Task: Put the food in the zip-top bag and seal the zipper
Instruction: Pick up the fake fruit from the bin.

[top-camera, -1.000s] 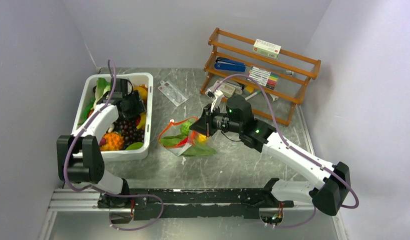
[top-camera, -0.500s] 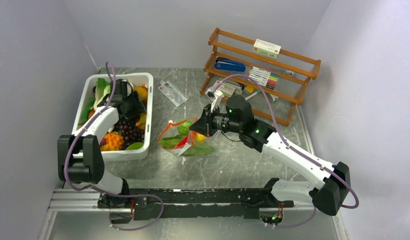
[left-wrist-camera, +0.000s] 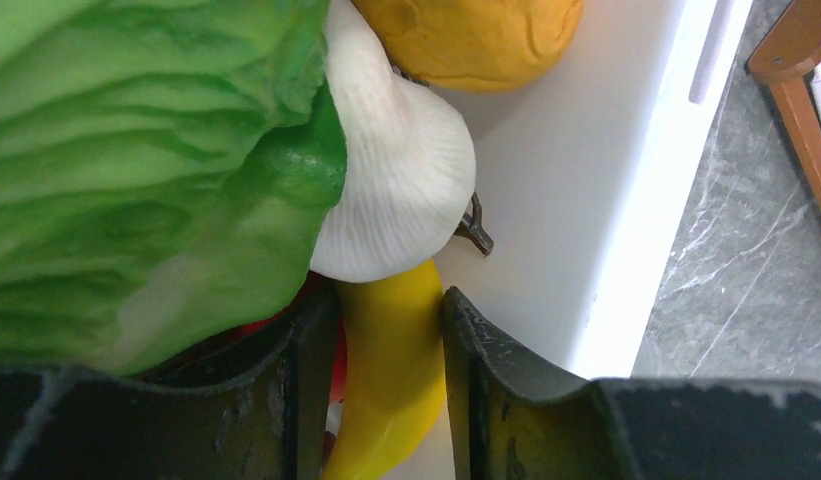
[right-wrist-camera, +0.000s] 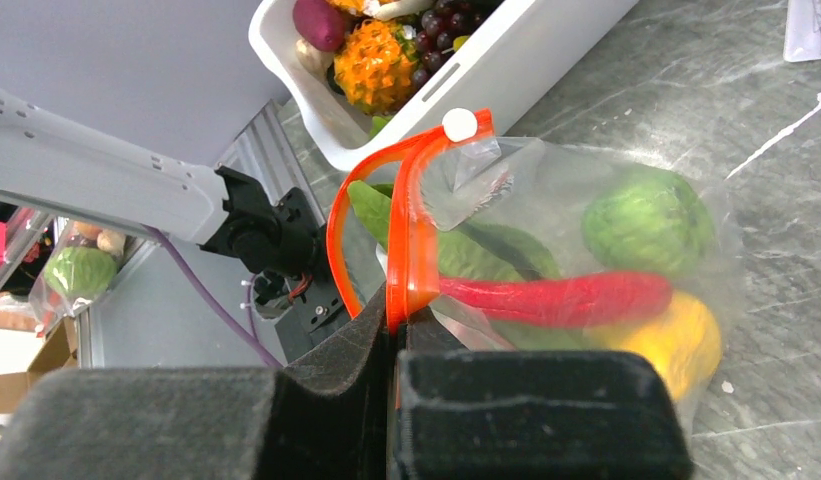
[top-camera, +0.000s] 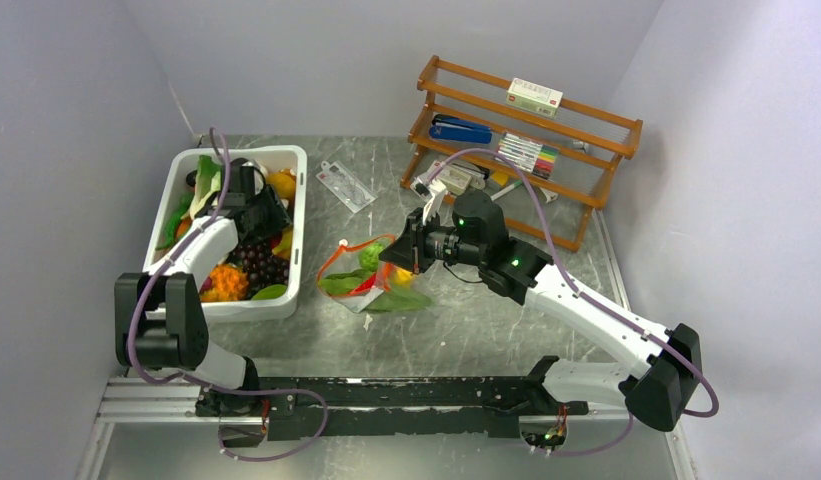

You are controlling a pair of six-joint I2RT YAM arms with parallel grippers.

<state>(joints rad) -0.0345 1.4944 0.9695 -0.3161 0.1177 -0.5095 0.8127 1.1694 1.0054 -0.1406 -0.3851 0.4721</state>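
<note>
A: Upper right of frame: wooden rack (top-camera: 423, 112), slatted shelves. White box (top-camera: 535, 96) on its top rail. Blue stapler (top-camera: 460, 130) on the shelf below, to the left. Marker set (top-camera: 529, 155) lower, right of the stapler.
B: Noted. Left side?
A: White bin (top-camera: 248, 309), near the left wall. Small clear packet (top-camera: 346, 185) lies flat on the grey marbled table (top-camera: 486, 320), between bin and rack, touching neither.
</note>
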